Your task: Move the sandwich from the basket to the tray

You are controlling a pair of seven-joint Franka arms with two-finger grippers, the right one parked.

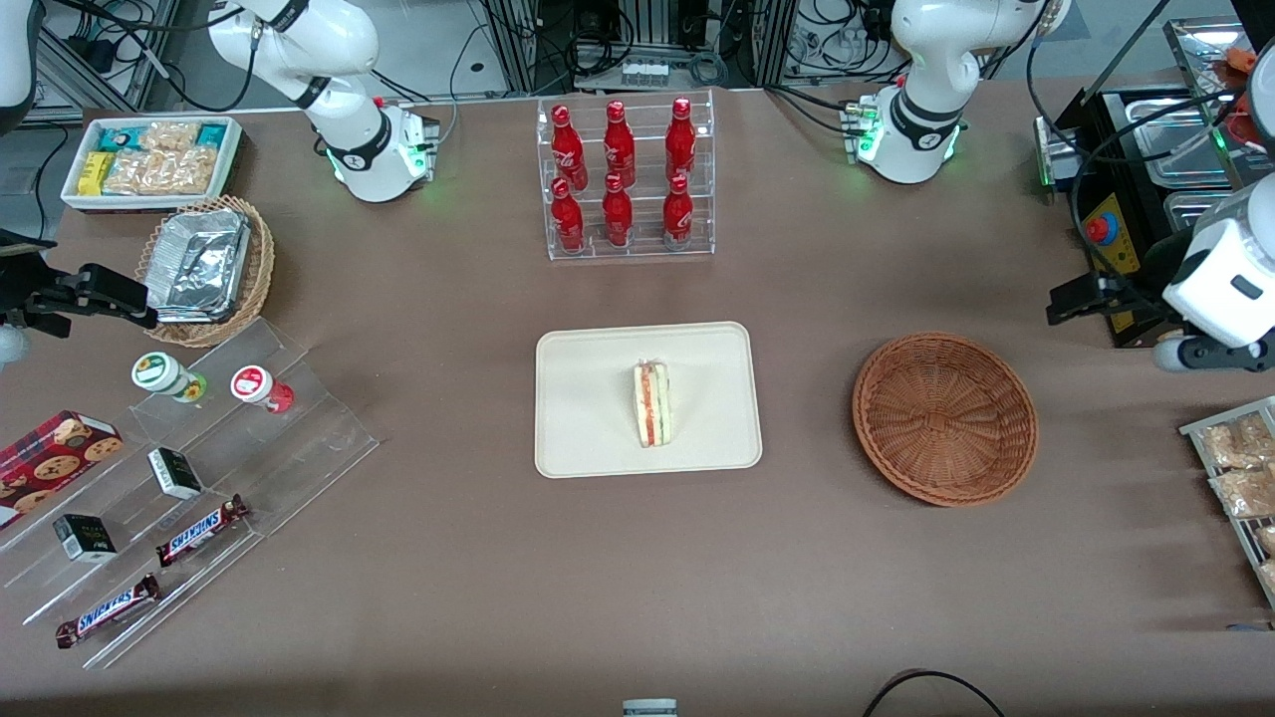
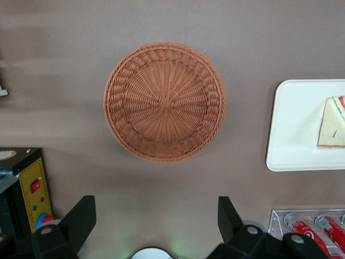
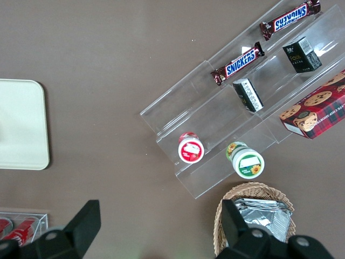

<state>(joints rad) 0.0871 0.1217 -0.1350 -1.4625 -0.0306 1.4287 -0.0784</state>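
The left arm's gripper (image 2: 151,226) hangs high above the table with its two dark fingers (image 2: 81,218) spread wide and nothing between them; in the front view it sits at the right edge of the frame (image 1: 1081,299), near a black control box (image 1: 1116,239) with a yellow panel and red button. Below it the basket (image 1: 944,418) lies empty on the brown table (image 1: 448,597), right of centre. The tray (image 1: 588,438) sits mid-frame, apart from the basket, and the sandwich (image 1: 652,403) rests on it, its orange-red and green filling edge showing. Above the tray, a clear rack holds six red Coca-Cola bottles (image 1: 619,179). At the lower left of the front view, clear stepped shelves (image 1: 299,438) carry two bars marked SNICKERS (image 1: 199,530), small dark boxes whose print is unreadable, and two round-lidded cups. A red cookie box (image 1: 50,460) lies beside them, and a foil-lined wicker basket (image 1: 204,269) sits above.
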